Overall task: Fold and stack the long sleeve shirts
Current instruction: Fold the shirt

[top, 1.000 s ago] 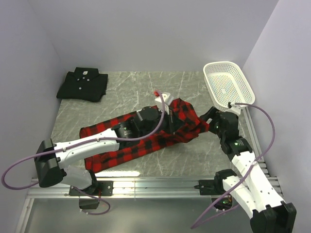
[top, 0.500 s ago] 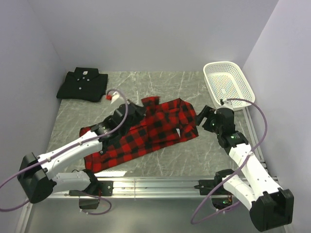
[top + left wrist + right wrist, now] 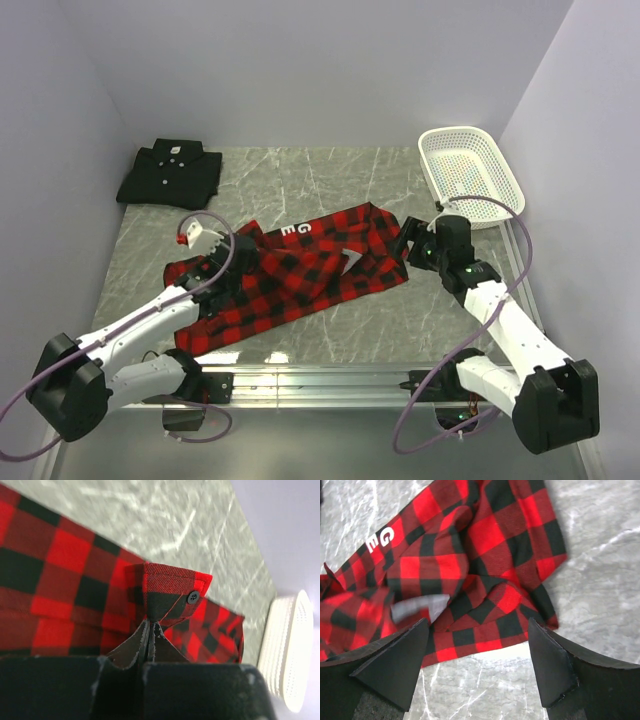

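Pinched tight, the left gripper has hold of a buttoned cuff of the plaid shirt, and the cuff stands up from between its fingertips, over the left part of the tabletop. On the other side, the right gripper hangs with its jaws wide apart and nothing between them, well above the right end of the same shirt. The red-and-black garment lies in a rumpled diagonal band across the middle of the tabletop, from near the left front corner toward the right edge. White letters G and E show along its far side, and a grey label shows near its middle. Farther back, the black shirt sits folded in the far left corner, well apart from the plaid one. A white mesh basket stands in the far right corner.
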